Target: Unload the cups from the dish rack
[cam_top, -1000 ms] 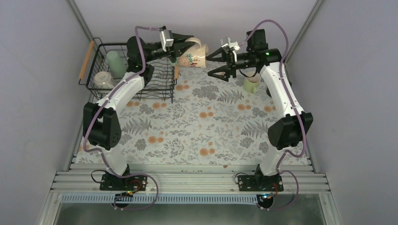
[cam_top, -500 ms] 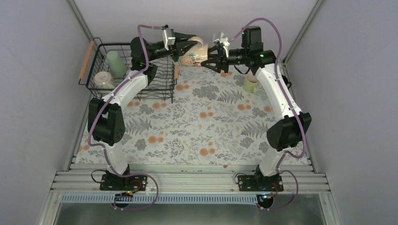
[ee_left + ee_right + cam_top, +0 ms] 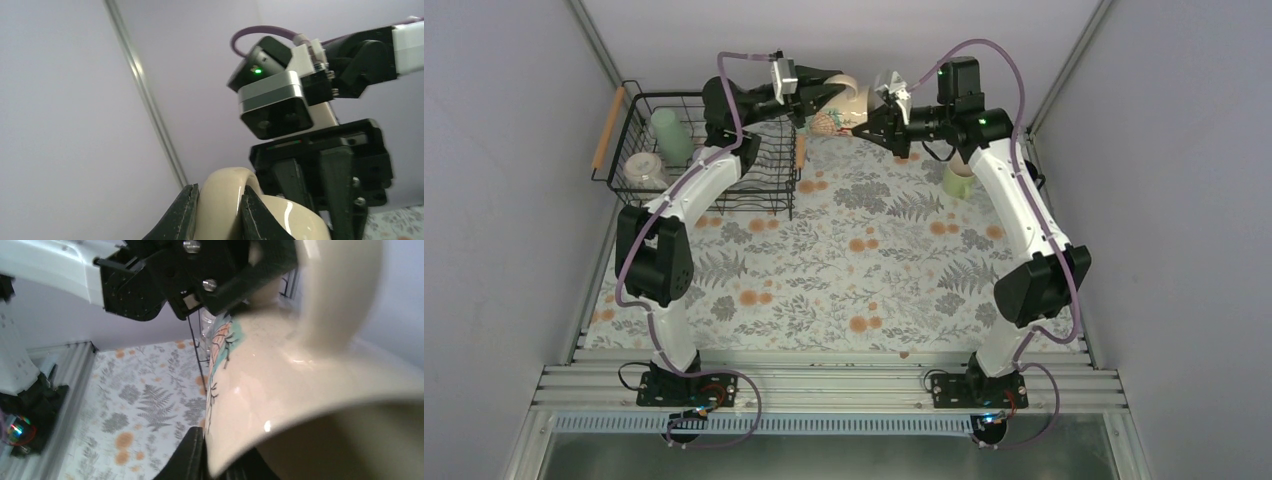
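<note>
A beige patterned mug (image 3: 839,118) hangs in the air at the back, just right of the dish rack (image 3: 669,95). My left gripper (image 3: 827,92) is shut on the mug's handle (image 3: 222,200), one finger (image 3: 182,217) on each side of the loop. From the right, my right gripper (image 3: 865,122) is shut on the mug's rim (image 3: 300,380), with one finger (image 3: 189,460) outside the wall and the other inside. In the rack stand a mint green cup (image 3: 669,135) and a clear glass (image 3: 642,170). A light green mug (image 3: 959,180) stands on the table.
The rack has an orange-brown wooden handle (image 3: 608,125) on its left side and stands against the back left wall. The floral cloth (image 3: 854,270) covers the table. Both arms reach over the table's far edge, close to the back wall.
My right gripper has moved left to the mug and shut on its rim. The left gripper has kept its hold on the handle and hardly moved.
</note>
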`<action>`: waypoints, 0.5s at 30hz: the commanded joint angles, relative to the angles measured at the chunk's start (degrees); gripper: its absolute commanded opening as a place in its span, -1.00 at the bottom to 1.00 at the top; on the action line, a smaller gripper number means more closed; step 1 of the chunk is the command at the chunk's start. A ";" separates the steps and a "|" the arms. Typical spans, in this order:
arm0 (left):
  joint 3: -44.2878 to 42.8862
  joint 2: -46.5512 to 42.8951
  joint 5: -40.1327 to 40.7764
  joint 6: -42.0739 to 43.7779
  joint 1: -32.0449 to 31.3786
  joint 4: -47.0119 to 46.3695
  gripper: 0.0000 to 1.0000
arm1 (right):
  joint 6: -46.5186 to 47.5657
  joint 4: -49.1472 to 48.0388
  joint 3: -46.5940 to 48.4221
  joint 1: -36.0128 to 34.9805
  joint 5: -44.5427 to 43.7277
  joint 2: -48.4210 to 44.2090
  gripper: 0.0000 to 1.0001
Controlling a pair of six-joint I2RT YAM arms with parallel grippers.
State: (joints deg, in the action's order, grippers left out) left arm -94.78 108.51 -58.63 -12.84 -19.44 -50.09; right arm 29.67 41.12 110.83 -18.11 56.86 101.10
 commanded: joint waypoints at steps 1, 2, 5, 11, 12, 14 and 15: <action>-3.48 -1.74 -2.90 0.65 -1.61 -4.64 -0.95 | 1.31 -1.28 -1.09 -0.73 -4.17 -1.85 -0.93; -3.19 -2.02 -2.93 0.92 -1.65 -4.51 -0.94 | 1.56 -0.82 -1.02 -0.91 -5.18 -2.01 -0.94; -2.25 -2.52 -3.39 0.77 -1.64 -4.62 -0.69 | 2.46 0.27 -1.00 -1.05 -7.78 -2.17 -0.94; 2.14 -5.71 -4.22 4.50 -1.59 -2.10 0.39 | 4.52 5.27 1.53 -0.99 -13.47 -1.77 -0.94; 3.39 -6.43 -4.15 5.87 -1.57 -0.91 0.53 | 4.87 6.45 2.27 -0.97 -14.50 -1.66 -0.94; 5.08 -8.25 -4.41 8.38 -1.36 1.17 0.76 | 5.48 9.51 3.92 -0.92 -16.96 -1.42 -0.94; 5.93 -9.10 -4.81 8.93 -1.12 1.88 0.97 | 5.91 11.04 4.65 -0.88 -18.30 -1.21 -0.93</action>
State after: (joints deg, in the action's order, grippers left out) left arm -91.42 104.27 -61.73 -8.64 -20.86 -49.45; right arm 32.08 50.26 110.43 -18.74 43.46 100.60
